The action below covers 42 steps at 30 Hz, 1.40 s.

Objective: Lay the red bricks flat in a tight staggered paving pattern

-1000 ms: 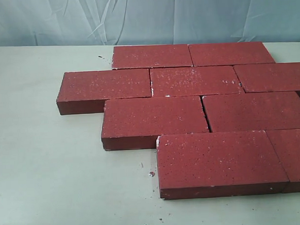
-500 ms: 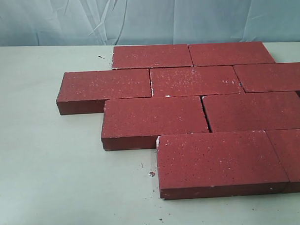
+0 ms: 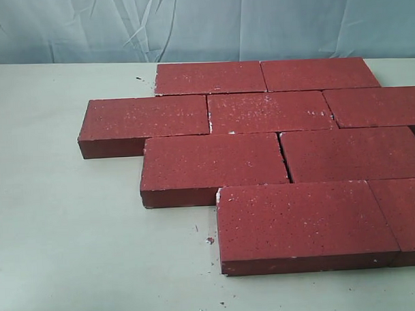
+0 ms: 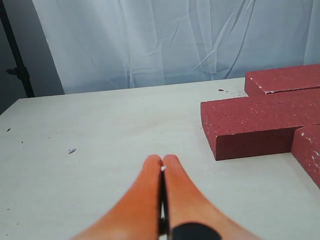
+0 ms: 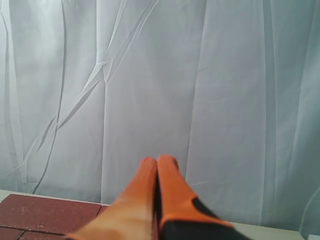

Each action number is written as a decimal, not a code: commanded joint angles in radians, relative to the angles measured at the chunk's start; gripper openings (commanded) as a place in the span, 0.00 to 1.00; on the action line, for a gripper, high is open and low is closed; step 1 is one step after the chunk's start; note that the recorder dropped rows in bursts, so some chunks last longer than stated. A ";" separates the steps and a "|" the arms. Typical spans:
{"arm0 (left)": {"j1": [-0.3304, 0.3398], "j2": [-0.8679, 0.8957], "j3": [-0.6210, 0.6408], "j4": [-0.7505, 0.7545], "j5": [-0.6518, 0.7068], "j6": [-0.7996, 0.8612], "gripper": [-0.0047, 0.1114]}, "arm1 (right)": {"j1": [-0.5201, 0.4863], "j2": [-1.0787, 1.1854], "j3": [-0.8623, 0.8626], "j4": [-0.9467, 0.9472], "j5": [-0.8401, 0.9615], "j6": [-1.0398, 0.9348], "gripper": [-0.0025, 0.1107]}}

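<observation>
I count nine dark-red rectangular paving bricks (image 3: 271, 112), grainy with white flecks, lying flat on the pale greenish table top (image 3: 74, 235). They form one patch of four staggered rows, with sides touching or nearly so. A thin dark gap shows between the two bricks of the third row.

The patch's left edge is stepped: the second row juts furthest out and the front row sits furthest in. The patch's right side runs out of the exterior view, so I cannot tell how that edge ends. The open room lies off the stepped edge and in front of the patch, where the table is broad and bare. A few small crumbs (image 3: 210, 241) lie just beside the front row's near corner. Behind the patch hangs a wrinkled pale blue-grey cloth backdrop (image 3: 87, 30).

My left gripper (image 4: 162, 165) has its orange fingers pressed together on nothing, over bare table clear of the patch's stepped edge. My right gripper (image 5: 157, 165) is likewise closed and empty, facing the cloth, with a strip of the patch in sight at the cloth's foot.
</observation>
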 commanded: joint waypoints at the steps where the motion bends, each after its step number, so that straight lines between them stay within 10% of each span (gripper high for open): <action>1: 0.005 -0.006 0.004 -0.004 0.002 0.000 0.04 | -0.004 -0.003 0.003 0.004 -0.008 -0.003 0.01; 42: 0.005 -0.006 0.004 -0.004 -0.003 0.000 0.04 | -0.074 -0.202 0.145 -0.065 0.109 -0.015 0.01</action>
